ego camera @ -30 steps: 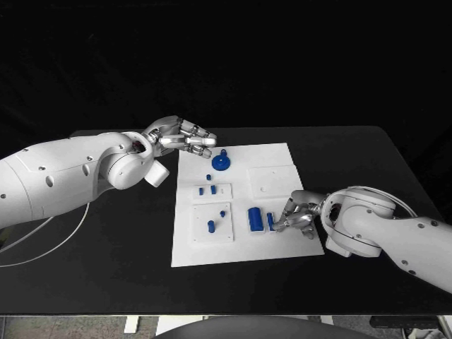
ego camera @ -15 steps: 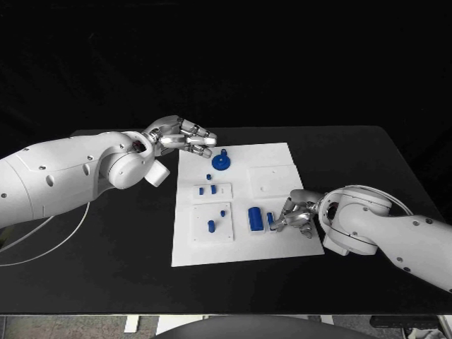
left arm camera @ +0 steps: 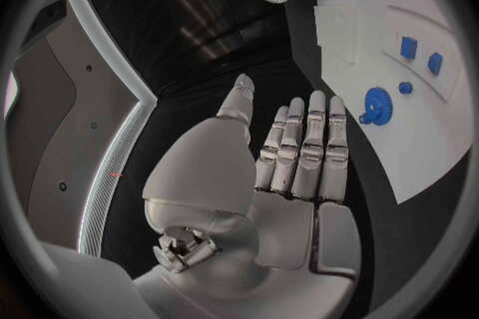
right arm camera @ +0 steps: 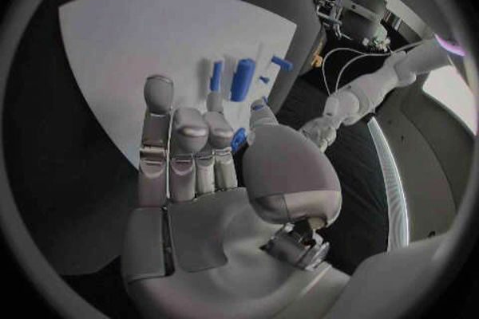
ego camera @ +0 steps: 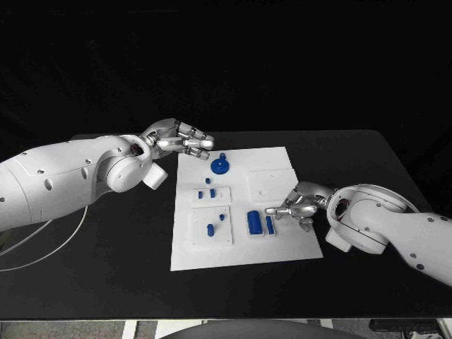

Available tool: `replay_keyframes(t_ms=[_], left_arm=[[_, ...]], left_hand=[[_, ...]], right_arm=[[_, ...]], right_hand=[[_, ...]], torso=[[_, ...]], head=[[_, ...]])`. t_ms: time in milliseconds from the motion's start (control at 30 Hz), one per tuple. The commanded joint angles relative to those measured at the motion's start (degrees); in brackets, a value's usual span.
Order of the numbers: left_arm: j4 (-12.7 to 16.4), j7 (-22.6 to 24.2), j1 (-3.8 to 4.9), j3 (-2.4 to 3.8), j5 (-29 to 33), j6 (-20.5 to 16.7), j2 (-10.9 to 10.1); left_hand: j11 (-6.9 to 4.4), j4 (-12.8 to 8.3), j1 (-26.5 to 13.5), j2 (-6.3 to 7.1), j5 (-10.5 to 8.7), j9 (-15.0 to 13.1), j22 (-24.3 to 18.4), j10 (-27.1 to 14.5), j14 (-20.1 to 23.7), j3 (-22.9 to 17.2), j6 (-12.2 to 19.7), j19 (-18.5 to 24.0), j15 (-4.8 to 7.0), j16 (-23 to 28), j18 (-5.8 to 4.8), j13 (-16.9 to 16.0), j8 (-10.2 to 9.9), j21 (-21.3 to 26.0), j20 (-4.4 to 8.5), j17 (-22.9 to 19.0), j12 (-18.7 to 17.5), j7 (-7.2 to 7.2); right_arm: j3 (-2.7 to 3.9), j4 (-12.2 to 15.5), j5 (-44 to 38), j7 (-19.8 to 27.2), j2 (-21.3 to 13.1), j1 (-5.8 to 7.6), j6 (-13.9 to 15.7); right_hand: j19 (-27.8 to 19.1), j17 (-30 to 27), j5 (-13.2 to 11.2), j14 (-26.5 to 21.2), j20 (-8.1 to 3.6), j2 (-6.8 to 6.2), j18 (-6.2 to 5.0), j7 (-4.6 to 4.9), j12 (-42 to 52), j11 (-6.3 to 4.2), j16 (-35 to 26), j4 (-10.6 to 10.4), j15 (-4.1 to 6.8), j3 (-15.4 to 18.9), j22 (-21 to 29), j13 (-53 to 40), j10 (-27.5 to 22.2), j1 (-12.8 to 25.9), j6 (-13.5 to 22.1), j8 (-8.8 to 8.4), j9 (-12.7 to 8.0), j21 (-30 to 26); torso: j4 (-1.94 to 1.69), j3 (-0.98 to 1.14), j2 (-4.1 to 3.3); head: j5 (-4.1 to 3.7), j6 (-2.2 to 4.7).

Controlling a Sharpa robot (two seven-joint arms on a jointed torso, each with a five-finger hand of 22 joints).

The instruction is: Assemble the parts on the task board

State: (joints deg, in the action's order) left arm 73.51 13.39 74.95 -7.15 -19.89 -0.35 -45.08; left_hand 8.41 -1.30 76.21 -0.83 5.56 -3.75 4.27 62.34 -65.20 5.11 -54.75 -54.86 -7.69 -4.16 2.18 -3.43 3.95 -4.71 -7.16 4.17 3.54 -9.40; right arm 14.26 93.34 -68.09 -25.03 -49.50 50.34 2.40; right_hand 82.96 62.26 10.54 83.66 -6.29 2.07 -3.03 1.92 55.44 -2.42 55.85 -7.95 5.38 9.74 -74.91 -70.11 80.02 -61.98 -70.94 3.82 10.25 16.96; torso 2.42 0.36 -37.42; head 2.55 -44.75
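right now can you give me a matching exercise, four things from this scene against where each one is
Things:
1. left hand
2. right hand
3. round blue wheel part
4. large blue block part

Places:
a. on the task board, near its far edge
b. at the board's right edge, fingers over it
c. beyond the board's far left corner, holding nothing
d. on the board's near half, beside a thinner blue bar

Pairs: 1-c, 2-b, 3-a, 4-d

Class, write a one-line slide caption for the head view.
Two robot hands, left hand and right hand, flank a white task board holding small blue parts.
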Motion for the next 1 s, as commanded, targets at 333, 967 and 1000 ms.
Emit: replay_keyframes(t_ms=[333, 967, 1000], left_arm=[[-1.27, 12.41, -0.33, 0.04, 7.71, -11.81, 1.52], [-12.45, 5.89, 0.16, 0.11, 17.43, -8.84, 7.51], [-11.87, 7.11, 0.15, 0.07, 14.87, -10.1, 7.19]], left_hand=[[-1.08, -2.35, 1.36, -2.14, 3.29, -0.02, 0.02, 2.47, -2.16, 0.6, -2.31, -0.9, 1.12, -0.55, -1.14, -0.01, -0.18, -0.19, 1.17, 0.14, -0.15, 0.79], [-1.66, -1.05, 0.02, -0.36, 0.54, 0.49, -0.04, -9.72, 6.89, 0.01, 5.03, -0.53, -0.32, 0.72, 3.05, 0.25, -0.63, -0.81, -2.05, -0.41, -0.33, 3.0], [-8.41, 1.3, -22.86, 0.83, -5.56, 3.75, -4.27, -62.34, 24.25, -5.11, 54.75, 54.86, 7.69, 4.16, -2.18, 3.43, -3.95, 4.71, 7.16, -4.17, -3.54, 9.4]], right_arm=[[1.19, -13.79, 27.36, 25.28, 3.3, 4.85, 12.22], [1.43, -38.63, 42.91, 38.19, 15.86, 11.45, 4.12], [1.41, -38.29, 38.98, 33.49, 15.57, 11.37, 6.69]], right_hand=[[-1.2, -9.33, 6.78, -1.67, 0.32, 4.26, 0.54, 1.16, -17.79, 0.55, -15.82, 4.87, -0.38, 3.79, 6.35, 15.5, -5.16, -3.7, 3.17, -0.18, -2.9, -13.25], [-30.02, -58.8, 3.25, -21.39, 14.89, 3.95, -1.73, 4.27, -51.8, 9.94, -52.18, 14.14, -12.87, -3.95, 68.34, 66.71, -19.4, -8.26, 18.31, -0.15, -6.77, -12.17], [-82.96, -62.26, -10.54, -39.84, 6.29, -2.07, 3.03, -1.92, -55.44, 2.42, -55.85, 7.95, -5.38, -9.74, 74.91, 70.11, -37.32, 12.57, 70.94, -3.82, -10.25, -16.96]], torso=[[0.2, -0.99, 2.71], [0.89, 0.0, 6.13], [0.97, -0.19, 5.76]], head=[[-0.44, 2.7], [0.35, 9.06], [0.29, 8.69]])
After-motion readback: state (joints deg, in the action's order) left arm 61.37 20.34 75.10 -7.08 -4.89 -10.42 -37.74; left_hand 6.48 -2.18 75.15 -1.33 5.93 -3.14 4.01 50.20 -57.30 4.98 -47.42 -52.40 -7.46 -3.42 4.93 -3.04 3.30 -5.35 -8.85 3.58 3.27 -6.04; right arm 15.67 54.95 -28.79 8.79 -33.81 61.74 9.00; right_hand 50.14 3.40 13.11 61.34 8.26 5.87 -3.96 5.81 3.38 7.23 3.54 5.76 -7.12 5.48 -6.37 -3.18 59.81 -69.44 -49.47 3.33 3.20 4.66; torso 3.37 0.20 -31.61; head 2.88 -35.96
